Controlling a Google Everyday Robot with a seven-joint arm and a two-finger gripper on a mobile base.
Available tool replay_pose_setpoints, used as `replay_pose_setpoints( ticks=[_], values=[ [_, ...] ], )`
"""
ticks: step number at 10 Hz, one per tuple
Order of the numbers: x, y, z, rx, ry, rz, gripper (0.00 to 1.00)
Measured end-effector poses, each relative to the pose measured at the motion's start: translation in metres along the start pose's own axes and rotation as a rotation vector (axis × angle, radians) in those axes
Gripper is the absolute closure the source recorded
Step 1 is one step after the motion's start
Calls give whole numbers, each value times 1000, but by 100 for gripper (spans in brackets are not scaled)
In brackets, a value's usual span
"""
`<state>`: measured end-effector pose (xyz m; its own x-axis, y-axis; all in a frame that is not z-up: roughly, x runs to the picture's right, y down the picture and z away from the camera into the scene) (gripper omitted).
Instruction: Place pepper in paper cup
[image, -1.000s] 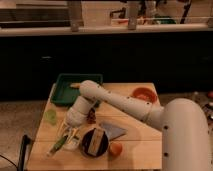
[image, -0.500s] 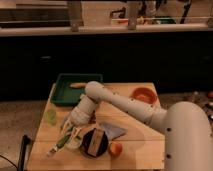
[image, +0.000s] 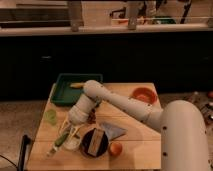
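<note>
The pepper (image: 60, 141) is long and green and tilted, with its pale end low at the left and its upper end by the fingers. My gripper (image: 70, 132) is opening by that upper end, above the front left of the wooden table (image: 130, 156). The paper cup (image: 75, 144), short and white, stands just right of and below the pepper, against the left side of the dark bowl (image: 95, 143). My arm partly covers the cup's far rim.
A small light-green cup (image: 50, 116) stands at the left edge. A green tray (image: 75, 89) is at the back left and an orange bowl (image: 143, 94) at the back right. A blue cloth (image: 114, 130) and an orange fruit (image: 116, 149) lie right of the dark bowl. Dark grapes (image: 92, 118) sit under my arm.
My gripper has stayed about where it was and is now opening. Nothing else on the table moved.
</note>
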<state>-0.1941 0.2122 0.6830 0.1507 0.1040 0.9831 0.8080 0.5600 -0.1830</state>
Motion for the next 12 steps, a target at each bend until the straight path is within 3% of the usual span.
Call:
replay_pose_setpoints(
  ticks=[1, 2, 12],
  values=[
    [-1, -3, 1, -4, -1, -5, 27],
    [-1, -4, 0, -5, -2, -7, 21],
    [3, -9, -7, 2, 2, -42, 20]
  ],
)
